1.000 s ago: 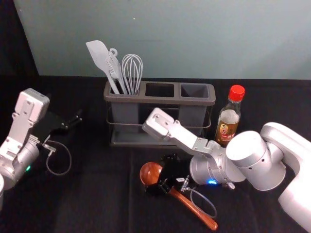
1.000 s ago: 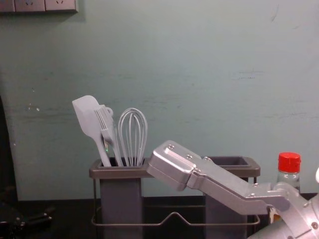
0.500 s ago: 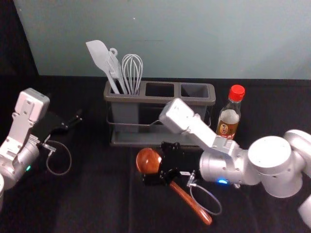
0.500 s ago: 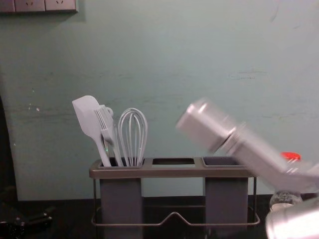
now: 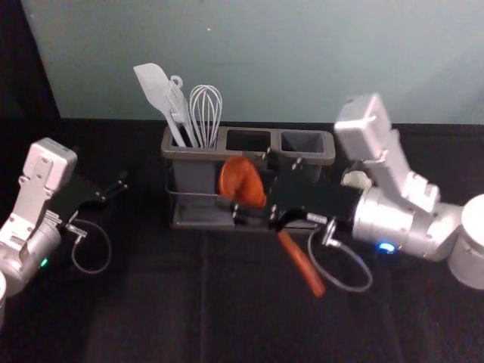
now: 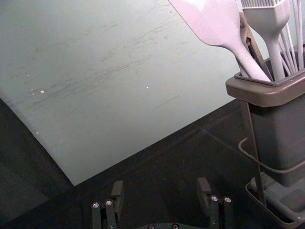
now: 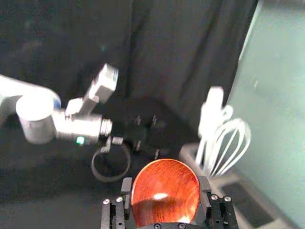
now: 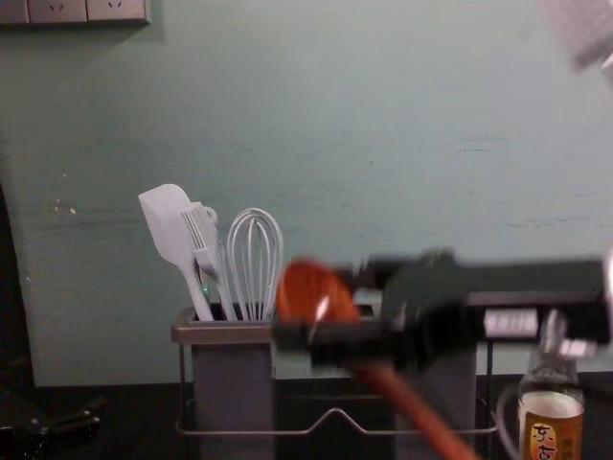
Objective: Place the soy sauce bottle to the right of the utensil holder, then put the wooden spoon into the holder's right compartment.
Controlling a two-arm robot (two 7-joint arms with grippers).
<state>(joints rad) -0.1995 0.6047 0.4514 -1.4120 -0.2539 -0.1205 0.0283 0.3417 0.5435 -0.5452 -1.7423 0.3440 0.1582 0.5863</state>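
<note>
Jaws clasping spoon (image 5: 302,263), right gripper (image 5: 248,184) before holder (image 5: 204,153); left gripper (image 5: 115,187) at left

The right tool (image 8: 330,305), in from the right edge, grips the tilted wooden spoon (image 8: 308,287) in front of the utensil holder (image 8: 225,333). The soy sauce bottle (image 8: 550,412) stands just right of the holder; the left tool (image 8: 69,423) is low at left.

Silvery rounded arm segments (image 5: 397,224), black right tool (image 5: 246,184), looped, seemingly grey cable (image 5: 354,290), blue light (image 5: 386,247), green light (image 5: 44,262)
</note>
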